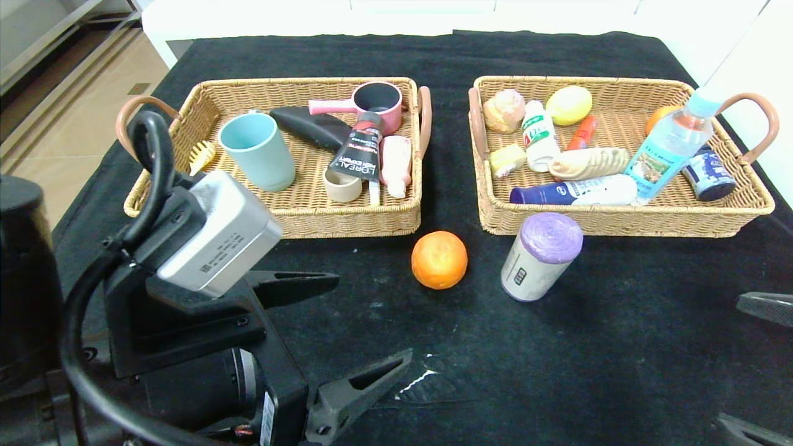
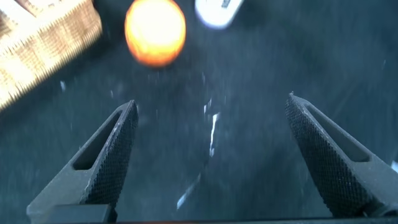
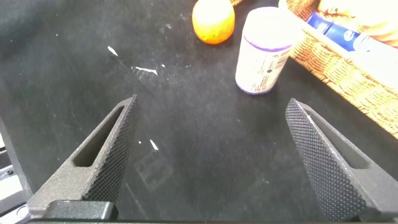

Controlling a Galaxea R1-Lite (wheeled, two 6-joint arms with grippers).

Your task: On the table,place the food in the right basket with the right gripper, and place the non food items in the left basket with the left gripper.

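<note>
An orange [image 1: 439,259] lies on the black cloth just in front of the gap between the two wicker baskets. To its right, a white roll with a purple top [image 1: 541,256] stands upright just in front of the right basket. My left gripper [image 1: 373,317] hovers open and empty near the table's front, short of the orange [image 2: 155,32], with bare cloth between its fingers [image 2: 112,155]. My right gripper [image 1: 728,362] is open and empty at the front right, with the roll [image 3: 264,51] and orange [image 3: 213,22] ahead of it.
The left basket [image 1: 347,223] holds a teal cup [image 1: 259,150], a pink pot, a black tube and other non-food items. The right basket holds a lemon [image 1: 569,104], bread, bottles and a can. The floor drops off beyond the table's left edge.
</note>
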